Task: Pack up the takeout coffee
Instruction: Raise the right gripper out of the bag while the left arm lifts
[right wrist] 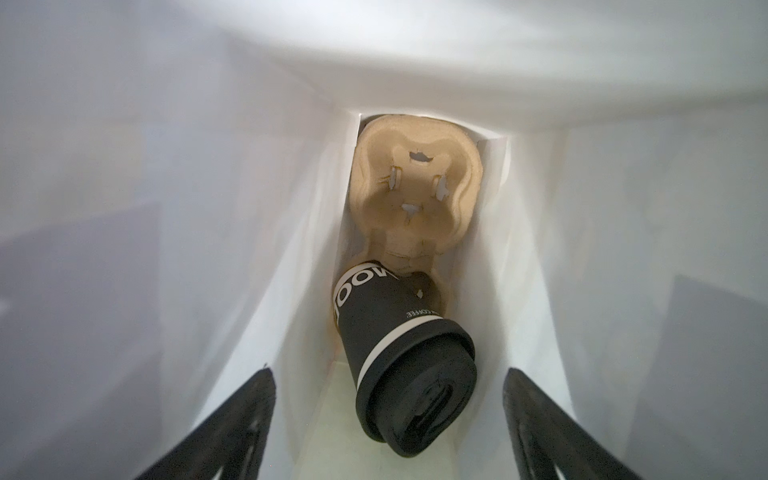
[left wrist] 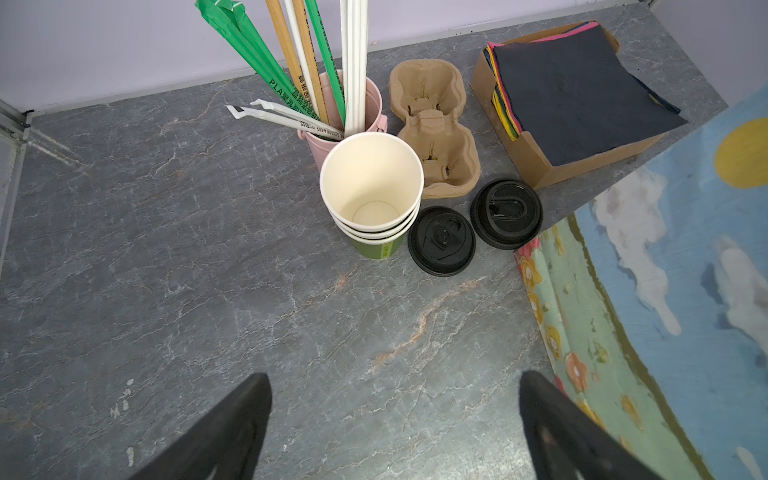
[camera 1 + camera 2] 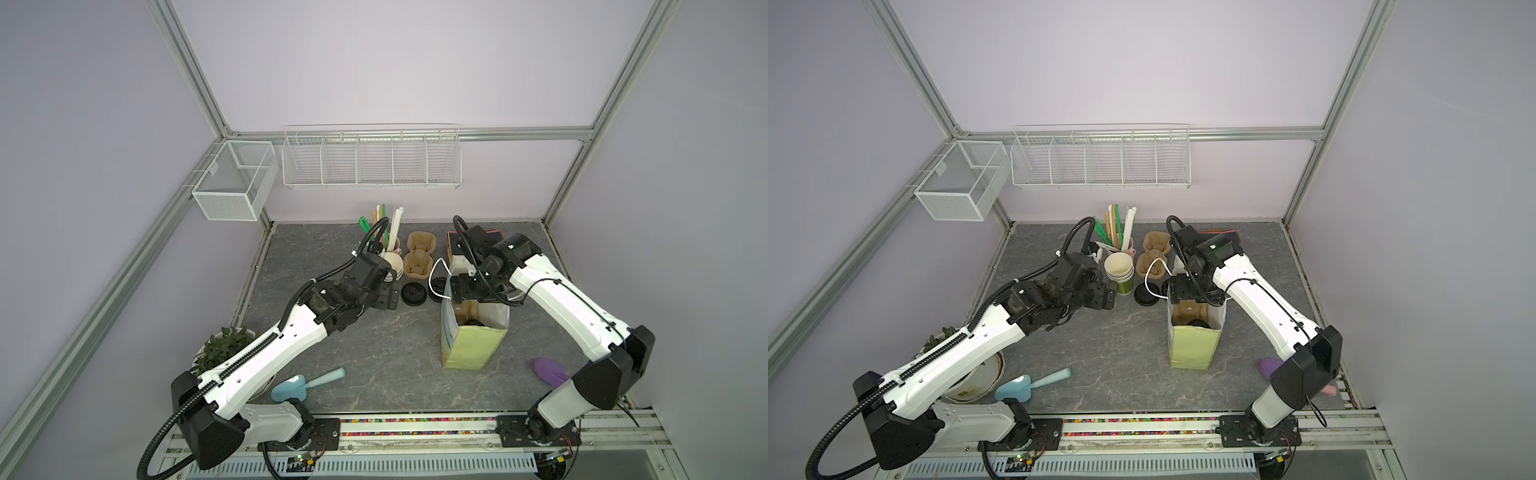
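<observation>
In both top views: grey marbled tabletop point(image 3: 374, 353), lilac walls point(image 3: 395, 62) in an aluminium frame, white wire baskets point(image 3: 371, 160) hung at the back. A paper bag point(image 3: 469, 349) stands upright right of centre, and the right gripper point(image 3: 473, 300) dips into its mouth. The left gripper point(image 3: 386, 298) hovers near the stack of lidless cups point(image 3: 1119, 270).

Left wrist view: jaws spread wide over bare stone, holding nothing. Two loose black lids point(image 2: 441, 241) lie beside the stack.

Right wrist view: white bag walls, a brown cup carrier point(image 1: 415, 187) at the bottom. There's the takeout coffee point(image 1: 399, 345): black cup, white lettering, black lid, leaning tilted in the carrier's nearer pocket. The right jaws stand apart on either side of it, gripping nothing.
</observation>
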Motion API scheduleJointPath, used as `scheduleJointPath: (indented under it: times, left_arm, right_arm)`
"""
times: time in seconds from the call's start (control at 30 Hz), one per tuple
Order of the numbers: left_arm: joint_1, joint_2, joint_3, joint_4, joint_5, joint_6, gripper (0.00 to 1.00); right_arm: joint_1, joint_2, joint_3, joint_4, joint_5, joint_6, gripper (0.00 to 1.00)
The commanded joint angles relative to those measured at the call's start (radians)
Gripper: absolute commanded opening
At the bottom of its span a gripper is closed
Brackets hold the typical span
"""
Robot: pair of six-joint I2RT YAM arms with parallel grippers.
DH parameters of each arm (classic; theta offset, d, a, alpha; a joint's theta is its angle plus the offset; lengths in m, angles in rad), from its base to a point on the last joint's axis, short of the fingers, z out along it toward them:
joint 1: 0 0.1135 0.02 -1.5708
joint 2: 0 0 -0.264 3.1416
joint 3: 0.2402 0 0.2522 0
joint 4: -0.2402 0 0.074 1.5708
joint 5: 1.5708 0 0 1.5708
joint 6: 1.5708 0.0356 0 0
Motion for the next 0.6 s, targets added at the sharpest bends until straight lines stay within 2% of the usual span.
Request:
scheduleJointPath:
  times: [0.0, 0.33, 0.57]
  left_arm:
    - [-0.006, 0.000, -0.002, -0.002, -0.022, 0.014, 0.94]
    - [-0.006, -0.011, -0.005, 0.003, -0.029, 0.013, 0.94]
    - [-0.003, -0.007, 0.025, 0.003, 0.005, -0.006, 0.94]
  right_arm:
    - [-0.007, 0.008, 0.040, -0.035, 0.018, -0.018, 0.89]
    - [-0.008, -0.029, 0.162, -0.031, -0.009, -0.073, 0.89]
    - [-0.008, -0.082, 0.290, -0.042, 0.012, -0.132, 0.88]
